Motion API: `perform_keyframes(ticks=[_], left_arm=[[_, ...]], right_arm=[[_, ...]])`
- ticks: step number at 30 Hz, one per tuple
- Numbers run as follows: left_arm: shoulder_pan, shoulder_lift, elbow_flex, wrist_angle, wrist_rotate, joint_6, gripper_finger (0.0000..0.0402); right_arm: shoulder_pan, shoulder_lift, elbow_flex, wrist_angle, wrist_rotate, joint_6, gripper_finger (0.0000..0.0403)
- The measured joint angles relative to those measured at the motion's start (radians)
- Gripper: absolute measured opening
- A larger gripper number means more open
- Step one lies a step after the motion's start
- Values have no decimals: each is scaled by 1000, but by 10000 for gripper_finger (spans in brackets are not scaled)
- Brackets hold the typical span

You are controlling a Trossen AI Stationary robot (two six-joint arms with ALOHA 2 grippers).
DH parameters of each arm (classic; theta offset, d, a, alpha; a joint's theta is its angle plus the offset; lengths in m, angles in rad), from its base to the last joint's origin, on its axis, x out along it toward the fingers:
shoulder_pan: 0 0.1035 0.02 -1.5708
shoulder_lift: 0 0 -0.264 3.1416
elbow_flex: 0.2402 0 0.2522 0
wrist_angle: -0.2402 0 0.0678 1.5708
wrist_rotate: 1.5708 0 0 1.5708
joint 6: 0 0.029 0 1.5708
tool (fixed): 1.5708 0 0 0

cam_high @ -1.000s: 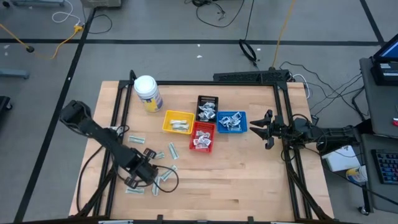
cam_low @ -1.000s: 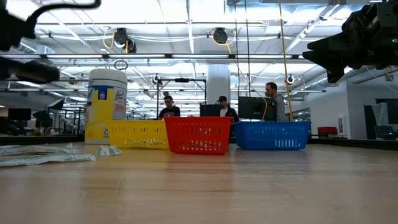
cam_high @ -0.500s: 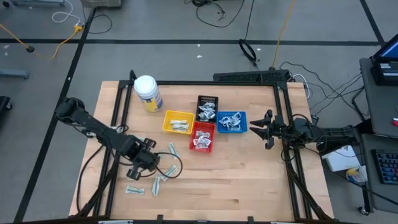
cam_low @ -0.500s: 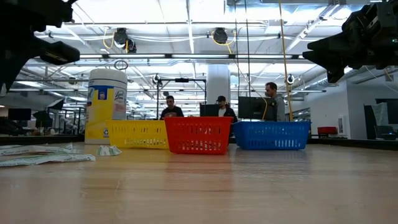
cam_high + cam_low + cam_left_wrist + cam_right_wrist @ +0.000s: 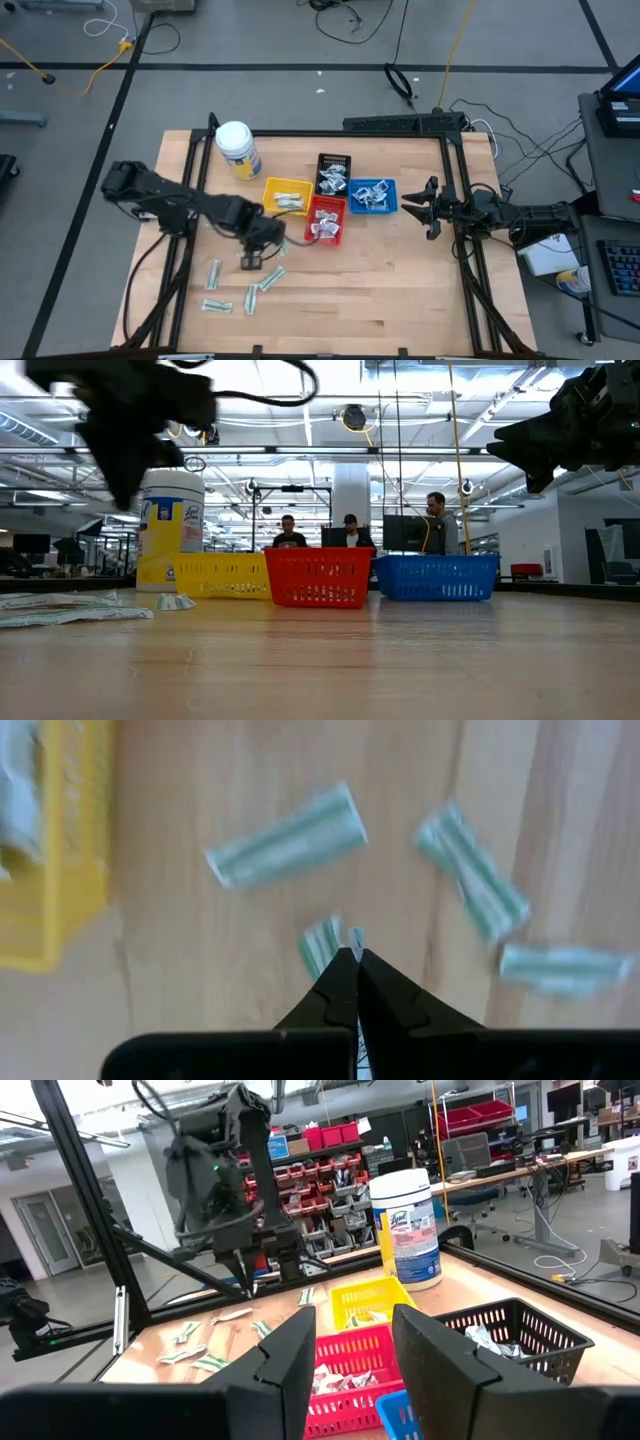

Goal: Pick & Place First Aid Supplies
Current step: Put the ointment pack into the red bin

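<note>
Between the pinched tips of the left gripper (image 5: 352, 955) sits a green-striped packet (image 5: 324, 944), mostly hidden by the fingers; jaws clenched on it, above the table (image 5: 400, 290) just in front of the yellow tray (image 5: 285, 196). More loose packets (image 5: 262, 284) lie on the wood nearby. Red tray (image 5: 326, 220), black tray (image 5: 334, 173) and blue tray (image 5: 373, 195) sit beside the yellow one, all holding packets; white jar (image 5: 237, 149) behind. Right gripper (image 5: 419, 207) hangs beside the blue tray, jaws apart, holding nothing. Low view: left arm is a blurred dark mass.
</note>
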Motion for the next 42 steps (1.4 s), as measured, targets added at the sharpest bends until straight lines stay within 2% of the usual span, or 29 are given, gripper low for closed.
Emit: perform_keyframes(ticks=[12,27,38,42], left_arm=[[176,278,361,-73,58,1,0],[295,553,801,-165,114,2,0],[287,624,811,18,-20,12,0],[285,666,795,60,-27,24,0]], right_arm=[[0,0,0,0,0,0,130],[0,0,0,0,0,0,130],[0,0,0,1,0,0,130],[0,0,0,5,0,0,130]])
